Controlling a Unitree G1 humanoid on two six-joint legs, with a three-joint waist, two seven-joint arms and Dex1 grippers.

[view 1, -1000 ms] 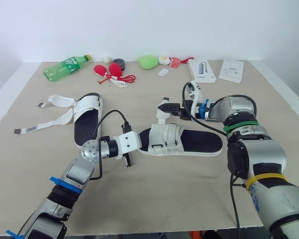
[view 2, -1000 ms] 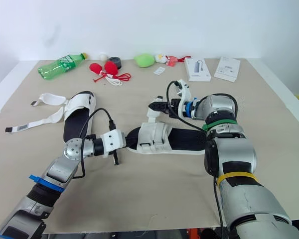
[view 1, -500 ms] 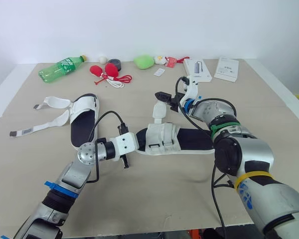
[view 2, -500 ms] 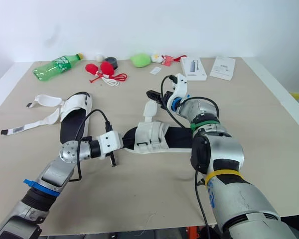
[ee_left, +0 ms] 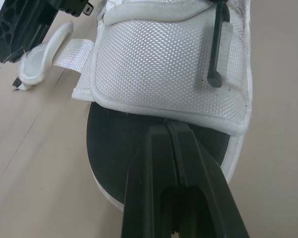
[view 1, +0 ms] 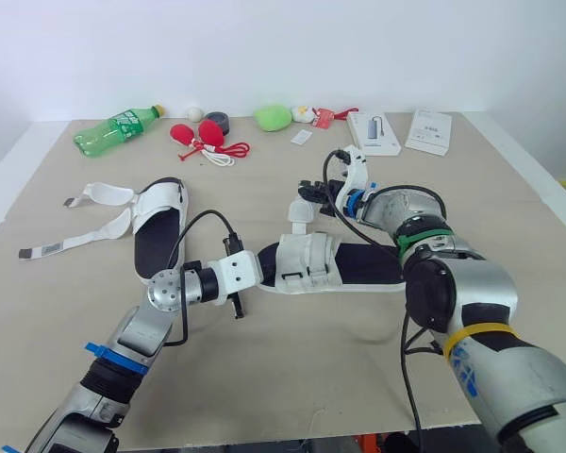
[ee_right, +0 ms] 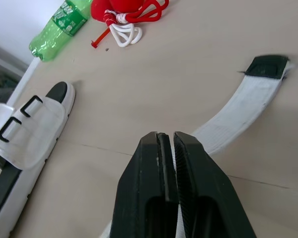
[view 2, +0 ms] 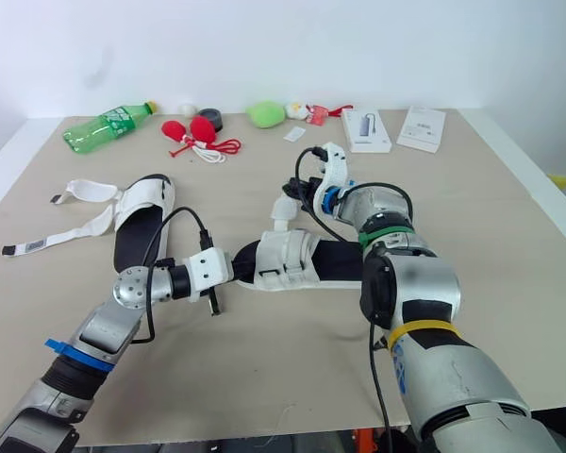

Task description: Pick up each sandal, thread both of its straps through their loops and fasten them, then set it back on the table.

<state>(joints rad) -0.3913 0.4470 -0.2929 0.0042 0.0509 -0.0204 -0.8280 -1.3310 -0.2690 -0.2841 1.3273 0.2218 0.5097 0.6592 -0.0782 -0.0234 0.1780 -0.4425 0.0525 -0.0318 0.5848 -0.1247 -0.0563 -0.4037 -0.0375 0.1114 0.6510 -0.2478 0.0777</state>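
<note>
Your right gripper (ee_right: 168, 139) dipped back toward the sandal (view 1: 307, 262), nearly shut above the loose strap (ee_right: 238, 106). Your left gripper (ee_left: 170, 134), fingers closed together, pressed the sole right under it, so threading looked unfinished.

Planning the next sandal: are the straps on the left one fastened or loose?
Loose. On the left sandal, both straps lie spread out flat on the table, unthreaded.
</note>
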